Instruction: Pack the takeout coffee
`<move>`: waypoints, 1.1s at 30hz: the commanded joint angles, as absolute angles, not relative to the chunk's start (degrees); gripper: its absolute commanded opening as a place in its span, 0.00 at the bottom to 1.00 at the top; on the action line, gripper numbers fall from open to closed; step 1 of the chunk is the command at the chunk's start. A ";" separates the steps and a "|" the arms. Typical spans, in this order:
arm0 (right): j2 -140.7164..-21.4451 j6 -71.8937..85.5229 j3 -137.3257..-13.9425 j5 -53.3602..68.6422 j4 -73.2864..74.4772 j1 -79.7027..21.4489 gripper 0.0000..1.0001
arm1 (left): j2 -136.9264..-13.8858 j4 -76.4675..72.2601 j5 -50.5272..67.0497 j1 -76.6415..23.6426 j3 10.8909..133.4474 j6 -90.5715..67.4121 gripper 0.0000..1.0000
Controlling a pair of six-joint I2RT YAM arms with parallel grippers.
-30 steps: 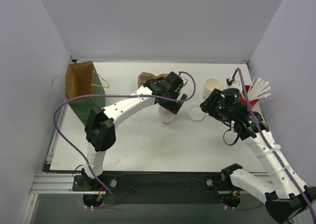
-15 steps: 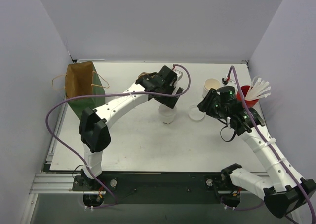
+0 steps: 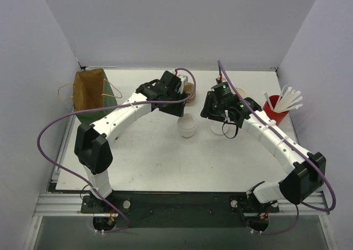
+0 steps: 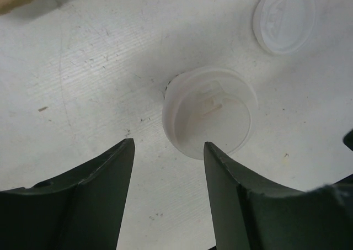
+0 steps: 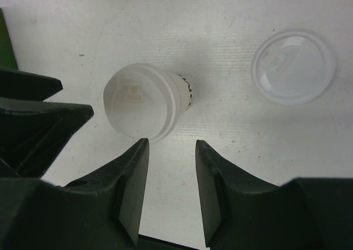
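The takeout cup (image 3: 187,126) is standing upright on the table (image 3: 143,161), near the middle, with its mouth open upward, so its long axis is going straight up. Its flat white lid (image 4: 284,17) is lying on the table just beside it, on the robot's right side, apart from the cup and not yet on it. I am judging that the lid step is coming before the packing.

Your left gripper (image 4: 168,145) is hovering over the cup with the jaws wide apart and nothing between them. In its wrist view the cup is lying just ahead of the gap, a little toward the right finger. Your right gripper (image 5: 171,145) is also spread open and is holding nothing. In its own view the cup is sitting just ahead of the left finger, and the lid is lying farther off to the right. From above, the right gripper is hanging almost over the lid, so this arm seems the nearer one for the lid, and the left arm the nearer one for the cup.

The brown paper bag (image 3: 91,92) is standing at the left side of the table, well apart from the cup. The red cup of straws (image 3: 274,111) is standing at the right.

In the top view the right arm is covering part of the lid. You cannot tell whether the cup is holding any liquid; its inside is only looking pale.
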State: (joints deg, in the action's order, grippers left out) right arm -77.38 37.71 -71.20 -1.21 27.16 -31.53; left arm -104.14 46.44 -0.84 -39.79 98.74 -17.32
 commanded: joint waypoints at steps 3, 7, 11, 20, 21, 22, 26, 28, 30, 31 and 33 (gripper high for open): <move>-85.07 36.21 -75.85 -1.50 27.34 -33.40 0.34 | -102.39 41.14 5.01 -39.11 95.89 -21.18 0.57; -88.24 36.47 -76.73 -0.97 26.98 -34.45 0.34 | -103.01 40.61 5.36 -38.85 94.92 -21.71 0.54; -90.44 37.09 -76.55 -0.62 26.46 -34.98 0.33 | -103.62 39.90 5.01 -38.76 94.48 -21.88 0.53; -91.23 37.35 -76.64 -0.88 25.93 -35.42 0.32 | -105.11 39.82 3.87 -38.23 93.87 -21.53 0.52; -91.40 37.35 -76.55 -0.79 25.93 -35.42 0.31 | -105.20 39.90 3.87 -38.15 93.87 -21.53 0.52; -91.67 37.35 -76.38 -0.88 25.93 -35.51 0.31 | -105.38 39.82 3.78 -38.14 93.78 -21.62 0.51; -92.28 37.53 -76.20 -0.79 25.49 -35.42 0.27 | -106.17 39.11 4.22 -38.06 93.69 -21.71 0.50; -92.46 37.62 -76.20 -0.79 25.40 -35.51 0.25 | -106.43 39.03 4.22 -38.06 93.78 -21.62 0.49; -92.72 37.62 -76.20 -0.88 25.23 -35.42 0.25 | -106.87 38.85 4.57 -38.06 93.60 -21.62 0.48; -93.07 37.53 -76.20 -0.88 25.31 -35.42 0.25 | -106.87 38.76 4.66 -38.06 93.60 -21.71 0.47; -93.16 37.70 -76.11 -0.88 25.14 -35.51 0.25 | -107.14 38.58 4.83 -38.06 93.52 -21.71 0.46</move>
State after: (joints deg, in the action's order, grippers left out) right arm -92.90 37.45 -74.52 -0.43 25.47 -34.98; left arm -106.76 41.63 3.97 -38.39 93.23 -21.28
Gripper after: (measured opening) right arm 0.253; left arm 0.467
